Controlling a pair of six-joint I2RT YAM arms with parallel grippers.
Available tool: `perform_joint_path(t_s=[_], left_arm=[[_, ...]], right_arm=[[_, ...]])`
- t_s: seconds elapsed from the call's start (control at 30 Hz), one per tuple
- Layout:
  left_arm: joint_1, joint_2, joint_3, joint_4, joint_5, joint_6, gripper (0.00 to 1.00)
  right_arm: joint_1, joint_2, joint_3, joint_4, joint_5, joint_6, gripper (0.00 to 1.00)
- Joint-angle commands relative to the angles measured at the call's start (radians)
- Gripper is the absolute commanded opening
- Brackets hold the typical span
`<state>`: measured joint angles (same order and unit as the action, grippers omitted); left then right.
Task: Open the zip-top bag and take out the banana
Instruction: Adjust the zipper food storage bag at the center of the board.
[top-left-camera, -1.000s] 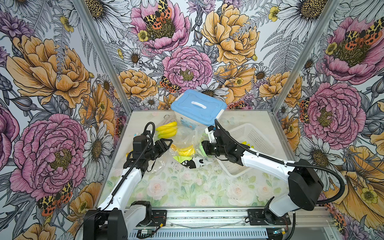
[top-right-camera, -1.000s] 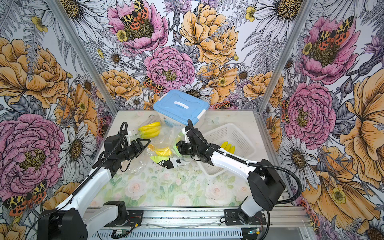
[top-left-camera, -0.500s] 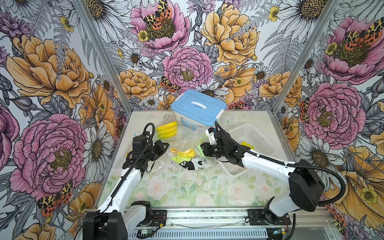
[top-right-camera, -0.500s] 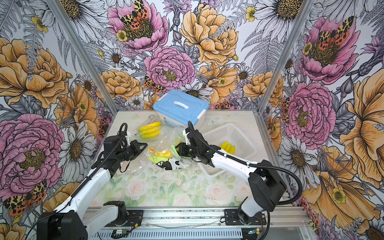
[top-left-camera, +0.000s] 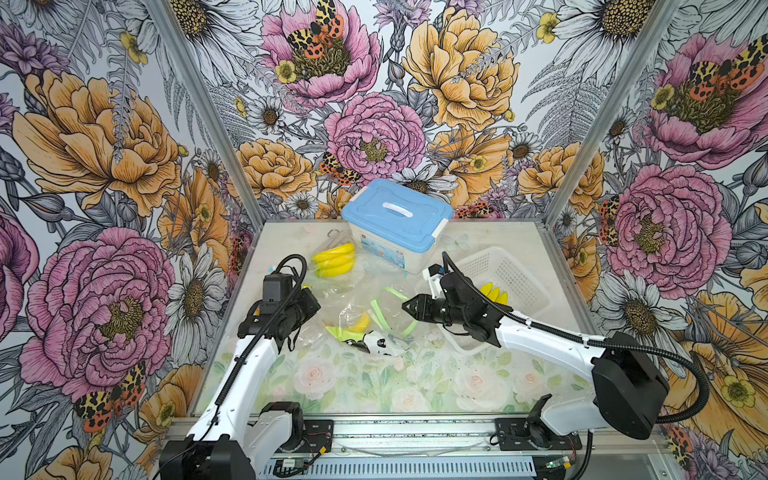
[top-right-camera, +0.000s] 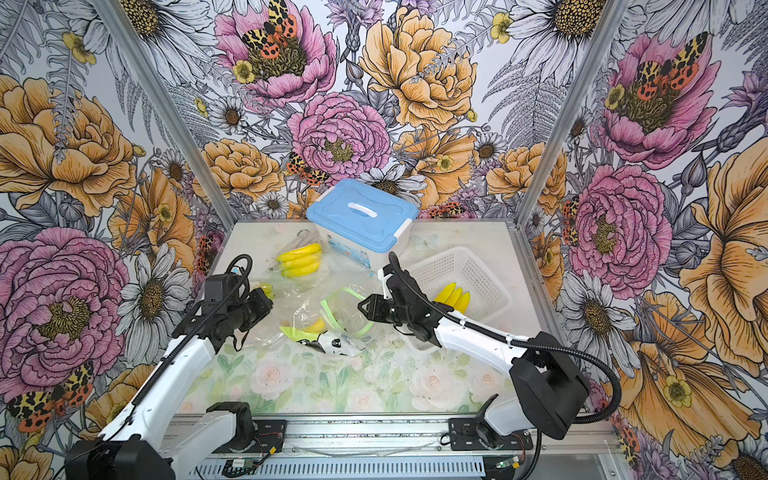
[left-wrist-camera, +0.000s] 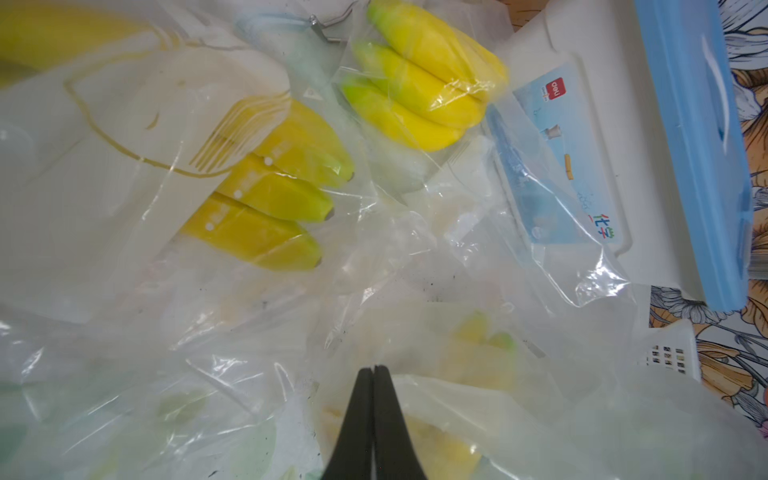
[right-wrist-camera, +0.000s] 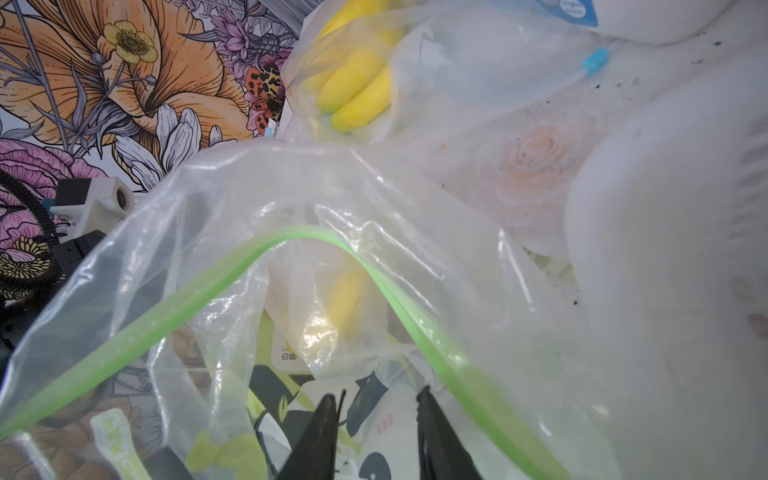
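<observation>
The clear zip-top bag (top-left-camera: 384, 305) with a green zip strip (right-wrist-camera: 291, 235) lies mid-table, its mouth gaping toward the right arm. A yellow banana (top-left-camera: 360, 323) (top-right-camera: 316, 325) (right-wrist-camera: 347, 299) shows through the film inside. My left gripper (left-wrist-camera: 374, 369) is at the bag's left side, jaws pressed together on a fold of its film. My right gripper (right-wrist-camera: 378, 395) (top-left-camera: 409, 309) stands open at the mouth, just within the loop of green strip, with nothing between its fingers. A black-and-white printed pack (top-left-camera: 374, 345) lies under the bag's front.
A blue-lidded white box (top-left-camera: 397, 216) stands at the back. A white basket (top-left-camera: 505, 266) holding yellow bananas (top-left-camera: 492, 293) sits right of the right gripper. Other bagged banana bunches (top-left-camera: 334, 259) (left-wrist-camera: 270, 195) lie behind the left gripper.
My left jaws have closed onto the bag's film. My right jaws have spread a little. The green strip now lies lower, in a wide open loop. Both arms have shifted and come down a little.
</observation>
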<state>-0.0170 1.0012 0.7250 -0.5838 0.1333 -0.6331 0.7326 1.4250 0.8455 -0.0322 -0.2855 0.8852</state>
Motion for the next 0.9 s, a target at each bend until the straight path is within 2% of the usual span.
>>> perform_joint_path(t_s=[0.0, 0.33, 0.53, 0.77, 0.87], left_arm=[[0.003, 0.019, -0.02, -0.017, -0.031, 0.033, 0.0], [-0.019, 0.036, -0.07, -0.015, -0.011, 0.027, 0.0], [-0.049, 0.012, -0.127, 0.008, -0.001, -0.002, 0.0], [-0.055, -0.026, -0.178, 0.018, 0.016, -0.018, 0.0], [-0.058, -0.027, -0.196, 0.031, 0.03, -0.029, 0.0]], right_arm=[[0.005, -0.021, 0.002, 0.025, -0.016, 0.001, 0.36], [0.094, 0.178, 0.172, -0.003, -0.117, -0.049, 0.4], [0.127, 0.312, 0.266, -0.008, -0.117, -0.039, 0.49], [0.138, 0.41, 0.303, -0.028, -0.088, -0.005, 0.63], [0.147, 0.441, 0.325, -0.037, -0.086, -0.002, 0.64]])
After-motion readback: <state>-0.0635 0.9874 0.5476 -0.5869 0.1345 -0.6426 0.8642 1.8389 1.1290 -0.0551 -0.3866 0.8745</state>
